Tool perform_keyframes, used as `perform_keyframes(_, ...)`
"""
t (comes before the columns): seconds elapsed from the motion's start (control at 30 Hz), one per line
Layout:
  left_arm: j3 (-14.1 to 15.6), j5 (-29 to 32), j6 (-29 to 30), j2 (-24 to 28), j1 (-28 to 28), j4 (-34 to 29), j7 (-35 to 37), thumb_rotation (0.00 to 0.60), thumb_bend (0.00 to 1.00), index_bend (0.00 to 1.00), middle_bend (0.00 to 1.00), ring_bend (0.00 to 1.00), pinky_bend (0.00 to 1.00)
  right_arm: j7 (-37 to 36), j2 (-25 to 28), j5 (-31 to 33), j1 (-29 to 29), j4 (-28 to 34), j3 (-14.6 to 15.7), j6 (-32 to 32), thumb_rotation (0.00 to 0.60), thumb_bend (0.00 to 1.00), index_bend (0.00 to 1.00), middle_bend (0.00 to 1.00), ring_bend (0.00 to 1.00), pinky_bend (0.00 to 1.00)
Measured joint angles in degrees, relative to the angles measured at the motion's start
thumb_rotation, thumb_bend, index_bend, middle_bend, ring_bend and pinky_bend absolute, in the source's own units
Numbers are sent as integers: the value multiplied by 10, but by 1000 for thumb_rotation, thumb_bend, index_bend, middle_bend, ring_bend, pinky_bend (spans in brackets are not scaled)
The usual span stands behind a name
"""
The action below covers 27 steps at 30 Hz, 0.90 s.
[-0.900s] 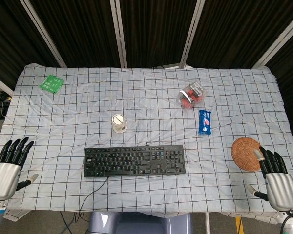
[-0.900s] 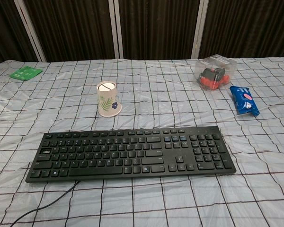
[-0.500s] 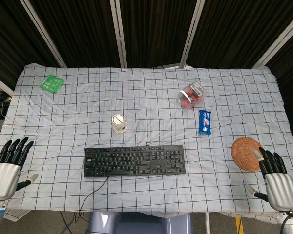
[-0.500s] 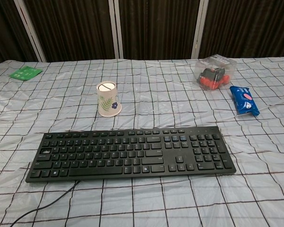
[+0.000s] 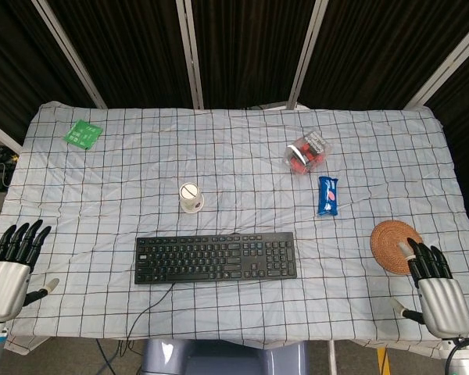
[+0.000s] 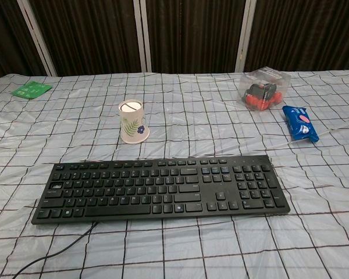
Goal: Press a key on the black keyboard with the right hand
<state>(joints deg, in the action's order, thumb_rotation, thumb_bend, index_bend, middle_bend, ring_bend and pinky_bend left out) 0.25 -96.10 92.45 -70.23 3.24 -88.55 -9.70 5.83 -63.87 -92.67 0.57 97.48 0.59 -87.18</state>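
The black keyboard [image 5: 216,257] lies flat near the table's front edge, its cable trailing off the front; the chest view shows the keyboard [image 6: 161,187] close up with no hand on it. My right hand [image 5: 435,289] hovers at the front right corner, fingers straight and apart, holding nothing, well to the right of the keyboard. My left hand [image 5: 10,266] is at the front left corner, fingers spread and empty. Neither hand appears in the chest view.
A woven round coaster [image 5: 394,245] lies just ahead of my right hand. A blue snack packet [image 5: 328,194], a clear box with red contents [image 5: 307,151], a paper cup [image 5: 191,197] and a green card [image 5: 83,133] lie farther back on the checked cloth [image 5: 234,141].
My right hand has shifted slightly left and toward the coaster. My left hand has not moved. The keyboard has not moved.
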Motion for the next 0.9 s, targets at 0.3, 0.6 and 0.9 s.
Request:
perform_keyframes(0.3,-3,3,9,0,-4,2,8,600,67,0,0,0,0,-9,8,-70,25,6,18,28,600,234,24,815,751,655)
perform_keyframes(0.6,-7,-6,22,-7,-3,11,18,600,69,0,0,0,0,66,2,-38,72,91,24,147,600,393,47,898,859,736)
perform_keyframes(0.9,-11,3,19,-5,-3,13,28,600,70,0,0,0,0,194,-44,79,115,166,11,242,600,429,60,909,872,745)
